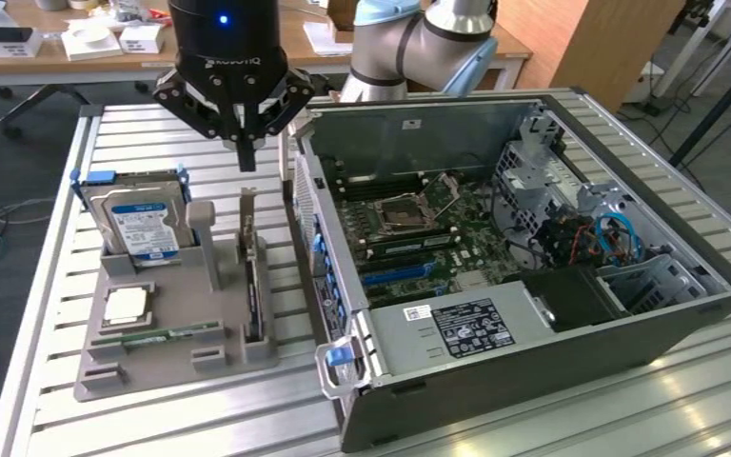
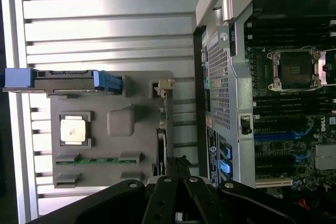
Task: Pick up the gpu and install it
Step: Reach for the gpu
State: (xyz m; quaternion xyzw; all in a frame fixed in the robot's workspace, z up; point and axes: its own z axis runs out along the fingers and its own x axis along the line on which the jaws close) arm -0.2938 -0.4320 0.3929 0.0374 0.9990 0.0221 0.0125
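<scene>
Gripper (image 2: 178, 166): jaws clenched on nothing, poised over grey tray (image 1: 149, 367). Gpu (image 1: 252, 286): upright on edge in tray's slot, along tray side facing open computer case (image 1: 531, 371).

Open air above the upright gpu (image 1: 252, 286), case wall (image 1: 302, 209) crowding just beside; hard drive (image 1: 141, 224) near opposite side

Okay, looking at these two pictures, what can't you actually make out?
- gpu: both views, it stands edge-on in the gray holder, so its faces cannot be read.
- Gray holder: wrist view, one edge hidden behind the shut gripper.
- Hard drive label: exterior view, print too small.
- Motherboard: exterior view, partly hidden by the power supply; wrist view, cut off by the picture's edge.
</scene>
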